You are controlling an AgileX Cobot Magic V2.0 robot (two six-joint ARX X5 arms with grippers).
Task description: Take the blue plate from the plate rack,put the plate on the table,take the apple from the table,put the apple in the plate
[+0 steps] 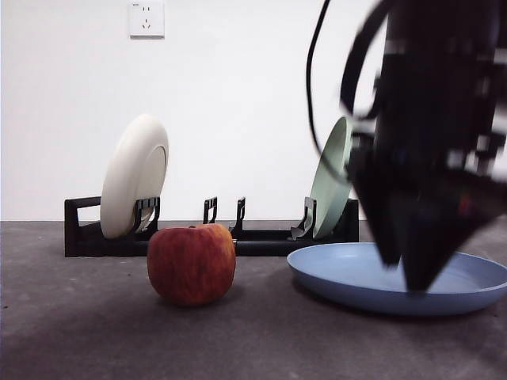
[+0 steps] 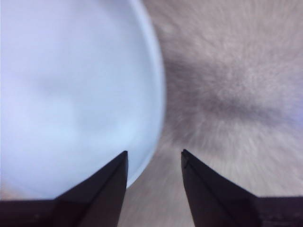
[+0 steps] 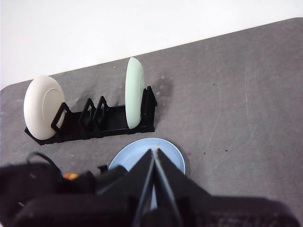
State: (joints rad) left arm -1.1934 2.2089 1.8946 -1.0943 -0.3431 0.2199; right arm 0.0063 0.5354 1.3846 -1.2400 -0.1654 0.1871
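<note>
On the dark grey surface (image 1: 95, 332), nearest the front camera, the apple (image 1: 191, 263) sits upright, left of centre, just in front of the rack (image 1: 261, 237). To its right the blue plate (image 1: 356, 277) lies flat on the surface, apart from the apple and just in front of the rack's right end.

A blurred dark arm comes down from the top right over the plate; its pointed tips hang low over the middle of the plate's front edge. This is the left gripper (image 2: 154, 158): its wrist view shows the plate's pale blue rim (image 2: 158, 94) close below, with the jaws parted by a clear gap, one over the plate's edge, the other over bare surface. It holds nothing.

The right gripper (image 3: 154, 156) is high above the scene, jaws pressed together to a point, with nothing between them. Its view looks down on the blue plate (image 3: 168, 153) and the rack (image 3: 113, 125) beyond.

Behind, the rack holds a cream plate (image 1: 135, 176) leaning at its left end and a pale green plate (image 1: 331, 178) upright at its right end, partly hidden by the arm. The slots between them stand empty. A white wall with a socket (image 1: 146, 18) closes the view.
</note>
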